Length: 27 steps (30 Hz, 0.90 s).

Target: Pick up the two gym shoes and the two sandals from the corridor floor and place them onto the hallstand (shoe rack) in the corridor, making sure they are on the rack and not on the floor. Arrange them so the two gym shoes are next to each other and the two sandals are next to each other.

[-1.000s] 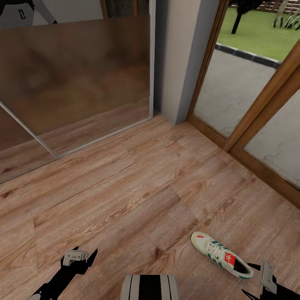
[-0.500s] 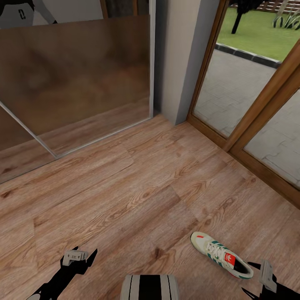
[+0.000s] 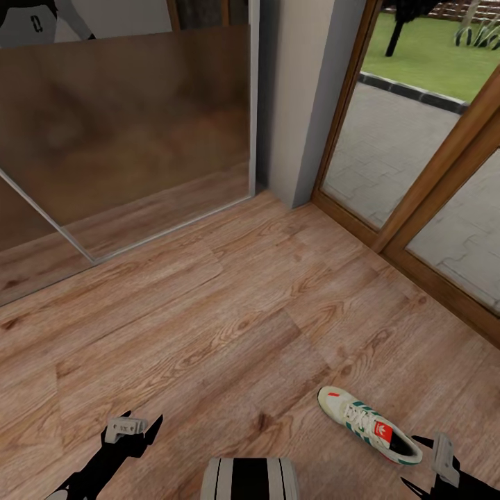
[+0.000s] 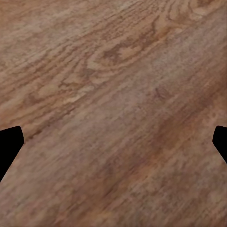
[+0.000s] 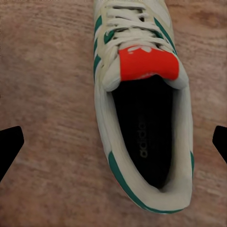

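Even, soft daylight, faint shadows; both wrist views blurred, head view sharper.

A light brown wood-grain corridor floor point(image 3: 229, 312) stretches from the near edge of the head view to a mirrored sliding panel at the far left and wood-framed glass doors at the far right. One gym shoe point(image 3: 368, 423), white with green stripes and a red-orange tongue label, lies flat on its sole on the planks at near right, toe pointing far-left. Seen from the right wrist, the same shoe point(image 5: 142, 109) sits upright, opening upward, on the boards.
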{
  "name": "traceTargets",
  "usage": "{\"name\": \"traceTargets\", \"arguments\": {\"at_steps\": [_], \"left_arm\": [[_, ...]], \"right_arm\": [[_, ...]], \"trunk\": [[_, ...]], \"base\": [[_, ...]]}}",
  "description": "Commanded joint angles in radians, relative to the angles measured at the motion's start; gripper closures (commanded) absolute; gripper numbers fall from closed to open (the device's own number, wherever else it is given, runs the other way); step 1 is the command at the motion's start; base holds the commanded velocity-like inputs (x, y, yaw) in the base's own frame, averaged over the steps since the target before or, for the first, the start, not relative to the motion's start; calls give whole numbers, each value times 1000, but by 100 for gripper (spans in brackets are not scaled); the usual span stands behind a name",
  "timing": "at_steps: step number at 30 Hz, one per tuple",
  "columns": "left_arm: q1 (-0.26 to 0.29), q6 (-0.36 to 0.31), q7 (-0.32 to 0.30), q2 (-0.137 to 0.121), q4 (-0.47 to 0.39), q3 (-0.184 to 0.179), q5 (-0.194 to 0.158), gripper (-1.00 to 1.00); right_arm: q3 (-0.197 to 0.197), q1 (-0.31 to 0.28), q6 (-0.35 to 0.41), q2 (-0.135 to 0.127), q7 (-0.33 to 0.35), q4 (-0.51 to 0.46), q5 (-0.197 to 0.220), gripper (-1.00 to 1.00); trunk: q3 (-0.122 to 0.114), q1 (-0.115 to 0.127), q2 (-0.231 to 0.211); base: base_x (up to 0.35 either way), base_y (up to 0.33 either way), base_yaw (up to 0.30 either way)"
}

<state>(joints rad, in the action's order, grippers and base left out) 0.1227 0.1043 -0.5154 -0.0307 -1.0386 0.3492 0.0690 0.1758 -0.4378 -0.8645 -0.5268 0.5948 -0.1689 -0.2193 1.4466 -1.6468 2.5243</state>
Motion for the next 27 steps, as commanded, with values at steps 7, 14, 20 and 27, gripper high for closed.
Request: {"name": "traceTargets", "arguments": {"at_steps": [7, 14, 20, 27], "left_arm": [[0, 0, 0, 1, 0, -1, 0, -100], [0, 0, 0, 1, 1, -1, 0, -100], [0, 0, 0, 1, 2, -1, 0, -100], [0, 0, 0, 1, 3, -1, 0, -100]], "right_arm": [[0, 0, 0, 4, -2, -1, -1, -100], [1, -2, 1, 16, -2, -4, -1, -100], [1, -8, 2, 30, -2, -5, -2, -100], [1, -18, 6, 32, -3, -6, -2, -100]], "trunk": [[0, 0, 0], [0, 0, 0], [0, 0, 0], [0, 0, 0]], "base": [[0, 0, 0], [0, 0, 0], [0, 0, 0], [0, 0, 0]]}}
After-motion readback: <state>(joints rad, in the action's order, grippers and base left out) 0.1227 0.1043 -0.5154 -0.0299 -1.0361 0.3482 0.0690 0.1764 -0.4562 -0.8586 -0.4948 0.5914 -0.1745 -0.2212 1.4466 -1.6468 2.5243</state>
